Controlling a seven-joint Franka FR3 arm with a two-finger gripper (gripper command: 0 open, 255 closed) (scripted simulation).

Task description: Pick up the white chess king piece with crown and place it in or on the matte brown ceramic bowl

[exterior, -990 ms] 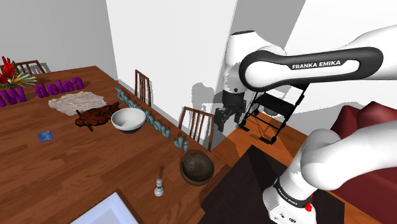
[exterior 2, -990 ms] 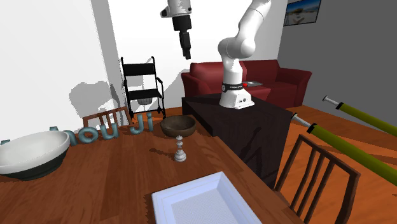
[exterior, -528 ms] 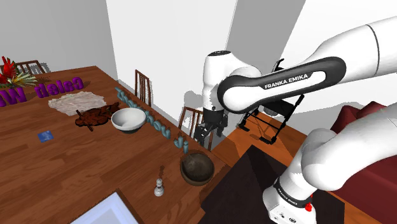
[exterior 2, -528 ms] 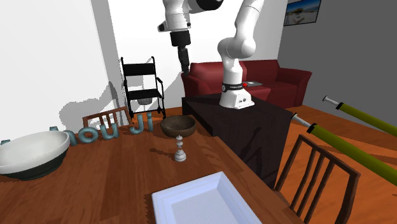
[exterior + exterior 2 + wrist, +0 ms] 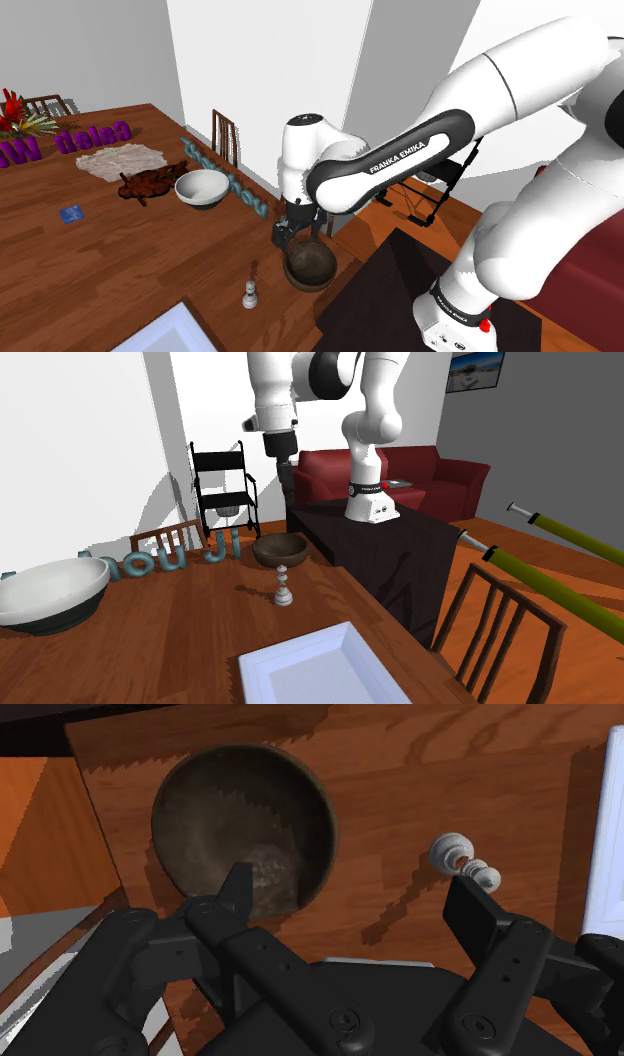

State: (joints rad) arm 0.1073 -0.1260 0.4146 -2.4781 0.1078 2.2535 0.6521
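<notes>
Gripper (image 5: 287,234) is hovering just above the brown bowl (image 5: 309,266) in the shoulder view, and the white chess king (image 5: 250,293) is standing upright on the table (image 5: 100,250) near the bowl. From the second exterior view, the king is standing just in front of the bowl. Through the wrist view, the fingers (image 5: 236,890) are standing apart, holding nothing, with the king upright beside the bowl, not touching it.

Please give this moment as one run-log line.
gripper: open, empty, above table | chess king: upright on table, not held | brown bowl: empty

Arm (image 5: 400,160) bent downward, pincer (image 5: 349,888) spread wide
</notes>
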